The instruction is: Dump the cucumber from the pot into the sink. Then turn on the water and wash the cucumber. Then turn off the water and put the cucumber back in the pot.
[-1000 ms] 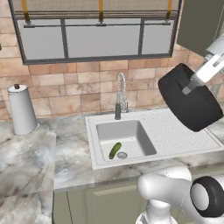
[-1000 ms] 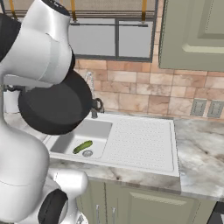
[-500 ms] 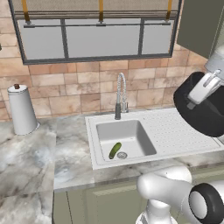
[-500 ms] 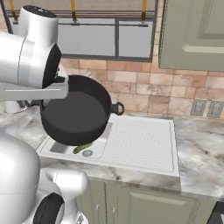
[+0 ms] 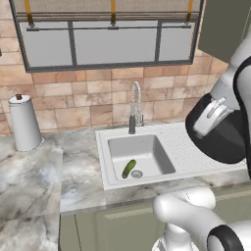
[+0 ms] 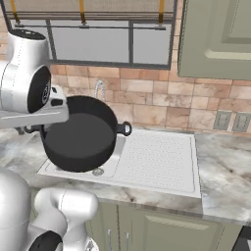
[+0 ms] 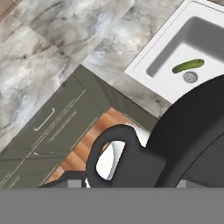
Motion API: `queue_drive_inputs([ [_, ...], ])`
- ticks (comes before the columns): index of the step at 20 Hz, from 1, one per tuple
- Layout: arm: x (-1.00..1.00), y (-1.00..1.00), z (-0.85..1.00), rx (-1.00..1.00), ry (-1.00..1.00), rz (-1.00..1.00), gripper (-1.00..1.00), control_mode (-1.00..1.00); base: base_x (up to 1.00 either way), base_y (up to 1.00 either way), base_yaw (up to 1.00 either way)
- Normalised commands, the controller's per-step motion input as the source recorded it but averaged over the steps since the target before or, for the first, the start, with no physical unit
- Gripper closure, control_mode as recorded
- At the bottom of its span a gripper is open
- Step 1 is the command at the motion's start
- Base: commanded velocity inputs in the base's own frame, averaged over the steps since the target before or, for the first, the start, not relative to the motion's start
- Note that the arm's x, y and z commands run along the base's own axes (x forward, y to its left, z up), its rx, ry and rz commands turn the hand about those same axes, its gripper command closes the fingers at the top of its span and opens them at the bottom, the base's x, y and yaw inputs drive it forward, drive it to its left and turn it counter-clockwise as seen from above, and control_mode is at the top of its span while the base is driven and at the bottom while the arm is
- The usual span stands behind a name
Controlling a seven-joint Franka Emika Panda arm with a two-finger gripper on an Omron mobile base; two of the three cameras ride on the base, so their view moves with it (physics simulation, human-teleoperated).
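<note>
One step is done: the small bright-green cucumber (image 5: pixel 129 168) lies in the white rectangular sink (image 5: pixel 110 168) beside its drain. The gripper (image 5: pixel 213 111) clasps the wide black pot (image 5: pixel 219 137) by a handle; next, park it and open the water.

Matt black pot (image 6: pixel 81 137), glossy white sink (image 5: pixel 162 172) (dotted drainboard), veined marble counter (image 5: pixel 34 181), steel faucet (image 5: pixel 135 105)

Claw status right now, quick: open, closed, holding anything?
Claw: closed on the pot by one of its side handles, carrying it tilted in the air above the sink's drainboard side.
</note>
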Motion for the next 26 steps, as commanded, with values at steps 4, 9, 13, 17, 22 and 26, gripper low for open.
queue_drive_inputs([
  [4, 0.02, 0.85, -0.32, 0.00, 0.00, 0.04, 1.00, -1.00, 0.00, 0.00, 0.00],
  [9, 0.00, 0.87, -0.31, 0.00, 0.01, 0.08, 1.00, -1.00, 0.00, 0.00, 0.00],
  [13, 0.18, 0.81, -0.33, 0.00, 0.02, 0.09, 1.00, -1.00, 0.00, 0.00, 0.00],
  [17, 0.37, 0.75, -0.31, 0.00, 0.04, 0.08, 1.00, -1.00, 0.00, 0.00, 0.00],
  [22, 0.45, 0.63, -0.26, -0.01, 0.06, 0.09, 1.00, -1.00, 0.00, 0.00, 0.00],
  [26, 0.46, 0.58, -0.32, -0.06, 0.05, 0.10, 1.00, -1.00, 0.00, 0.00, 0.00],
])
